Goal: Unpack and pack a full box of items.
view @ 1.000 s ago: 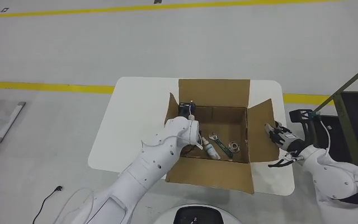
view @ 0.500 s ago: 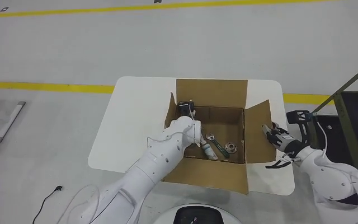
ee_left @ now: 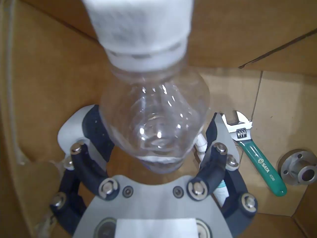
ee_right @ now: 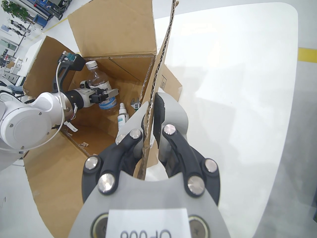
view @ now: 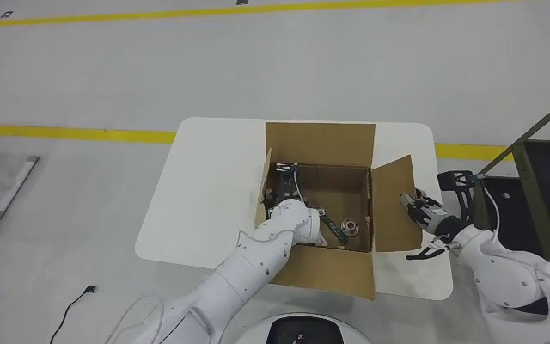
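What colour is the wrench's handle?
Green. The wrench shows best in the left wrist view.

The box (view: 320, 142) is brown cardboard on a white table (view: 206, 189). The bottle (ee_left: 153, 115) is clear with a white cap (ee_left: 138, 20); the wrench (ee_left: 260, 164) at the frame's right has a green handle and silver head.

Showing matt, rough corrugated cardboard on the box (view: 331, 265), glossy clear plastic on the bottle (ee_left: 153, 115), polished metal on the wrench (ee_left: 255, 154).
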`<state>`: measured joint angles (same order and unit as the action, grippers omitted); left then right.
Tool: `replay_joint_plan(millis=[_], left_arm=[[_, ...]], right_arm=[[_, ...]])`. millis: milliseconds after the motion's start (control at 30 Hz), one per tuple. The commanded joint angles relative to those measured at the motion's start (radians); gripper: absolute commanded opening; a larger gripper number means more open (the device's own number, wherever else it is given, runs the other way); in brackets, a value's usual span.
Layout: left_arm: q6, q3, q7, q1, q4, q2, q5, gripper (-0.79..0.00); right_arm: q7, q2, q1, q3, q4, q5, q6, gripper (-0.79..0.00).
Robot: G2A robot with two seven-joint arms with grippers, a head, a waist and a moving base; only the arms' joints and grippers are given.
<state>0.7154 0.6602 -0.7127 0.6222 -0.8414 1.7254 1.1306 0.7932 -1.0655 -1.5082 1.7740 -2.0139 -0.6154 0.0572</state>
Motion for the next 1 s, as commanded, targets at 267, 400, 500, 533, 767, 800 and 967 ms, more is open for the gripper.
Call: replay_joint_plan(millis=[267,400,500,533,767,800,967], left_arm=[[0.051,0.023,0.032,0.097,-0.126,-0.023,0.161,0.0],[0.044,0.032,0.044,0.131,-0.159,-0.028,0.209,0.0],[0.031,0.047,0.061,0.149,-0.166,-0.03,0.221,0.0],[0.026,0.05,0.07,0.153,-0.168,-0.029,0.228,0.0],[0.003,0.077,0.086,0.161,-0.154,-0.019,0.224,0.0],[-0.001,0.084,0.087,0.16,-0.15,-0.017,0.216,0.0],[-0.024,0.11,0.111,0.151,-0.121,-0.005,0.179,0.0]], right_arm=[[-0.003,0.004,-0.004,0.004,-0.003,0.002,-0.001,-0.785],[-0.004,0.006,-0.003,0.001,-0.006,0.002,-0.001,-0.785],[-0.005,0.007,-0.003,-0.001,-0.006,0.003,-0.001,-0.785],[-0.005,0.007,-0.003,-0.001,-0.006,0.003,-0.001,-0.785],[-0.006,0.009,-0.006,-0.003,-0.008,0.005,-0.007,-0.785],[-0.005,0.01,-0.007,-0.003,-0.008,0.006,-0.008,-0.785],[-0.007,0.011,-0.008,-0.006,-0.009,0.009,-0.01,-0.785]])
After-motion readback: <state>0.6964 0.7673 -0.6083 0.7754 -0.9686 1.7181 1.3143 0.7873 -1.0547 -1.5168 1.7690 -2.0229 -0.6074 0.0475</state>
